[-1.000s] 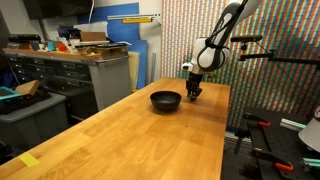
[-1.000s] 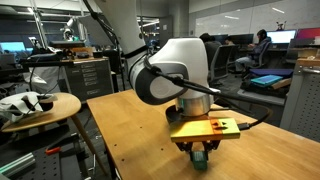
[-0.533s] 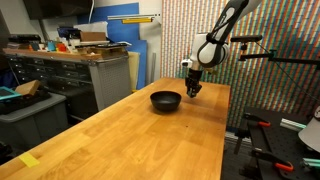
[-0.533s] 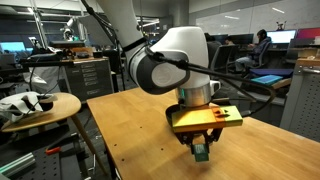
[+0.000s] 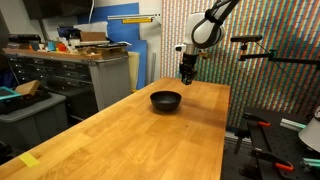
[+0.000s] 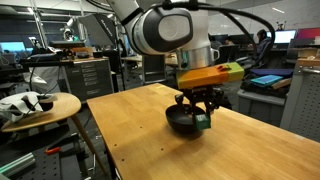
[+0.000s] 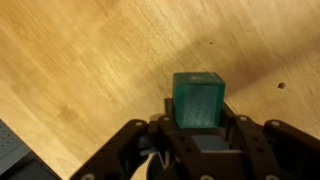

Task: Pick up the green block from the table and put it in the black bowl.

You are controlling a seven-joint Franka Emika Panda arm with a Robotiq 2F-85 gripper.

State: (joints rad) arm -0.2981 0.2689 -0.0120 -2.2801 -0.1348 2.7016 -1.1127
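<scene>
long butcher-block bench [image 5: 130, 140] running away from the camera, black bowl [image 5: 166, 100] sitting near the far end. the arm [image 5: 208, 28] comes in from the upper right and the gripper [image 5: 186, 81] hangs pointing down, clear of the wood, above and just right of the bowl. jaws are too small to read here. grey drawer cabinet [image 5: 85, 75] off to the left, bit of yellow tape [image 5: 28, 160] on the near corner.

Nothing written can be read in any view. The screens [image 6: 283, 37] far back on the right of an exterior view glow, but their content is too small and blurred. The boxes [image 5: 90, 37] on the far-left workbench [image 5: 75, 70] in an exterior view show only patches of colour — no legible label, brand or number.
</scene>
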